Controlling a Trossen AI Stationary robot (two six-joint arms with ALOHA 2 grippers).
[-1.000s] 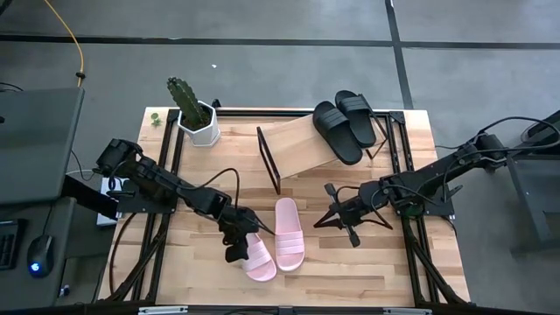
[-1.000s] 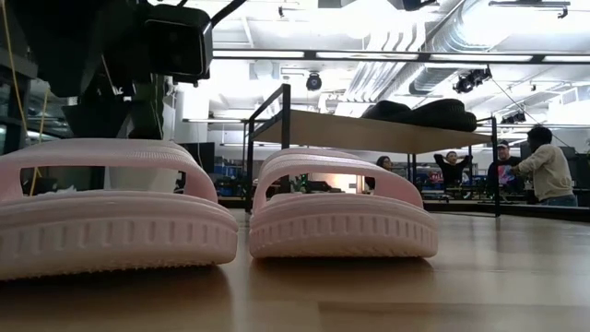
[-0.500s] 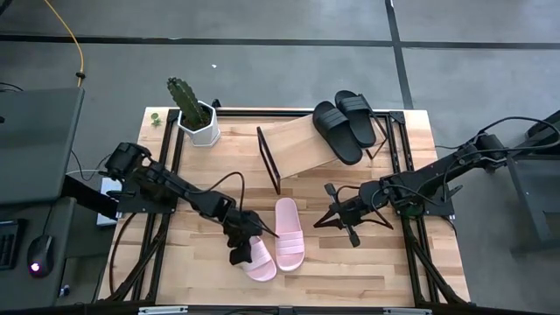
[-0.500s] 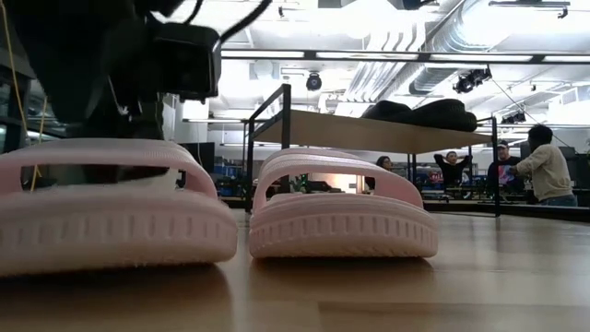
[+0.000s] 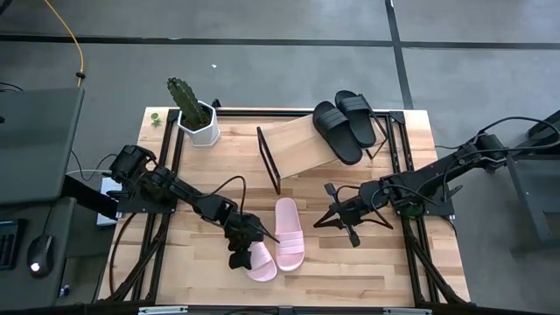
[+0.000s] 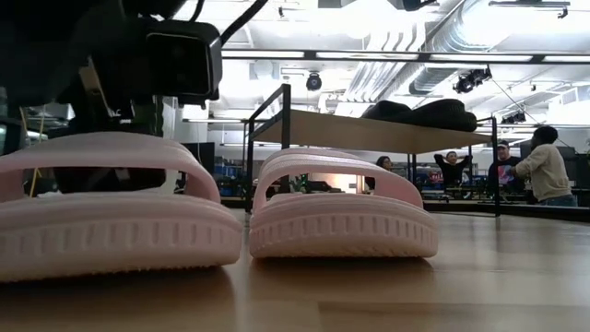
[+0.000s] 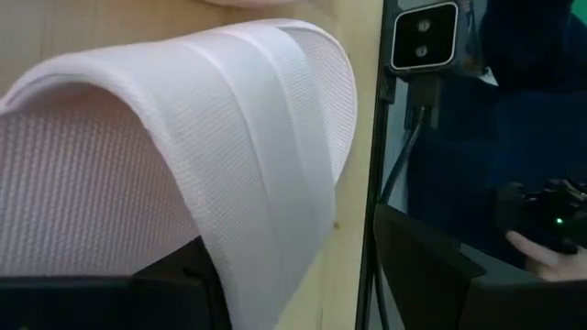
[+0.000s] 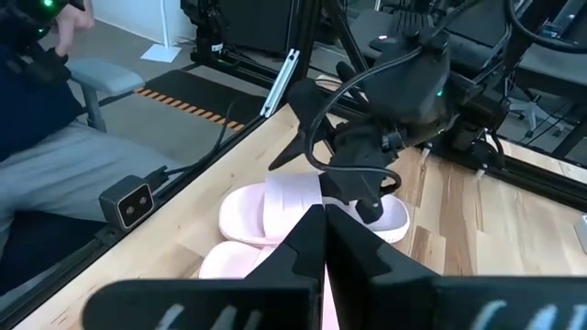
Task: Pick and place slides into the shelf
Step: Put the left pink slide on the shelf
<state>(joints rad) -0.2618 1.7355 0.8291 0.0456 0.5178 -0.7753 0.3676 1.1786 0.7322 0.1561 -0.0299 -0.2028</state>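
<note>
Two pale pink slides lie soles down near the table's near edge, the left one (image 5: 261, 262) (image 6: 111, 221) beside the right one (image 5: 290, 234) (image 6: 341, 221). Two black slides (image 5: 343, 127) rest on the slanted wooden shelf (image 5: 293, 144) (image 6: 369, 131). My left gripper (image 5: 238, 255) (image 7: 293, 275) is open at the left pink slide's strap (image 7: 229, 119). One finger (image 7: 101, 298) sits under the strap and the other (image 7: 422, 275) stands outside it. My right gripper (image 5: 322, 217) (image 8: 326, 215) waits shut above the table, right of the pink slides. My left gripper reaches the left pink slide's strap from the table's left, slanting downward. The strap's edge (image 7: 257, 293) runs between the open fingers and overlaps the finger under it. Whether either finger touches the strap I cannot tell. The slide lies flat on the table.
A cactus in a white pot (image 5: 197, 118) stands at the far left corner. A small camera (image 7: 422, 37) sits at the table's near edge. People (image 6: 544, 166) are in the room beyond. Bare tabletop lies between the shelf and the pink slides.
My left gripper has moved a little toward the table's near edge and lower over the left pink slide. A dark finger now shows under the strap, where the opening showed through before. My right arm has kept still.
</note>
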